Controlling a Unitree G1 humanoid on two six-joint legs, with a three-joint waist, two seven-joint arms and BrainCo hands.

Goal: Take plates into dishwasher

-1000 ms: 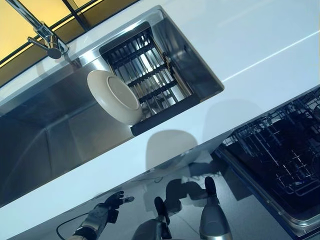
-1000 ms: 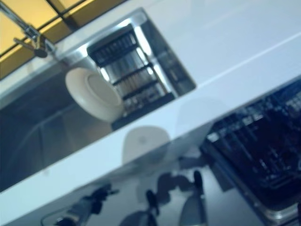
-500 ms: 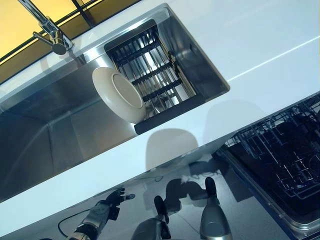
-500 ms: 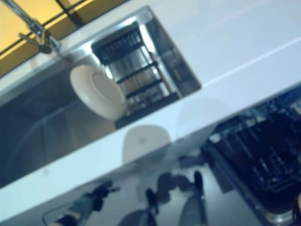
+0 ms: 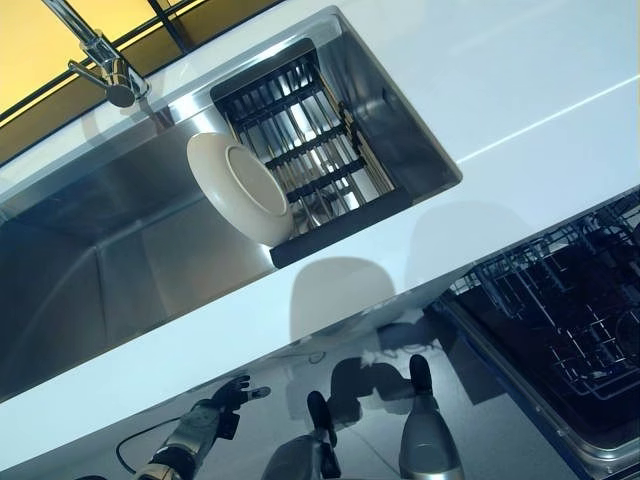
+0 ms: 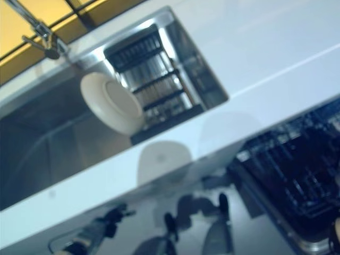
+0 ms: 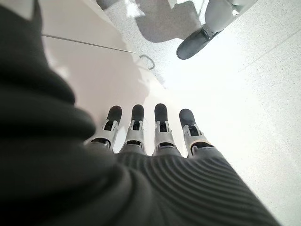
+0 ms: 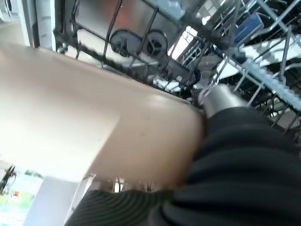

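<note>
While a plate (image 8: 94, 136) fills the right wrist view, the right hand (image 8: 221, 101) grips it over the dishwasher rack (image 8: 155, 47).
Left hand (image 5: 222, 400), at 7 o'clock, hangs open, holding nothing.

Light: bright on the white countertop (image 5: 520, 90).
Glare: pale speckled floor (image 7: 244, 94) washed out.
Blur: right eye view soft.

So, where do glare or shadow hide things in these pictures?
Left wrist view: glare washes out the floor beyond the left hand. Left eye view: the sink lies in shadow at its left end, its plate well lit.
</note>
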